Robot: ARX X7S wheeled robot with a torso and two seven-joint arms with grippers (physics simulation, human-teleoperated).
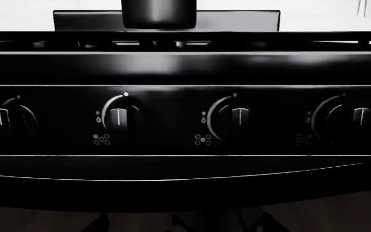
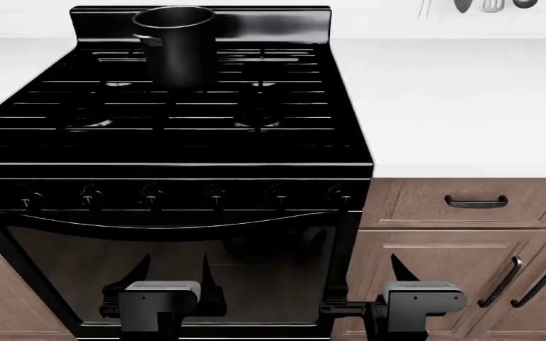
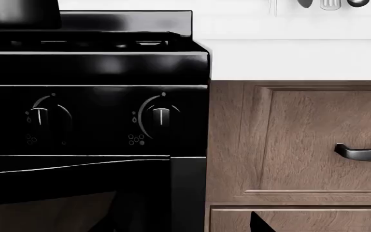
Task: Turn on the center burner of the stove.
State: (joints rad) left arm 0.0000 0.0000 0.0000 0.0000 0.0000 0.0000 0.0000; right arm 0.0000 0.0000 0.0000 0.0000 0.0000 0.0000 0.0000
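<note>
The glossy black stove (image 2: 168,153) fills the left of the head view, with bar grates on top, a raised back panel and a row of several front knobs (image 2: 216,193) above the glass oven door (image 2: 173,273). My left gripper (image 2: 173,266) is open and empty, low in front of the oven door and well below the knobs. My right gripper (image 2: 363,266) is open and empty, at the stove's lower right corner. The left wrist view shows several knobs (image 1: 118,118) straight ahead with pointers upright. The right wrist view shows the two rightmost knobs (image 3: 161,116).
A dark pot (image 2: 176,42) stands on the back of the grates. A white counter (image 2: 463,106) lies to the right of the stove. Below it are wooden drawers and cabinet doors with dark handles (image 2: 475,202). Utensils (image 2: 486,6) hang on the far wall.
</note>
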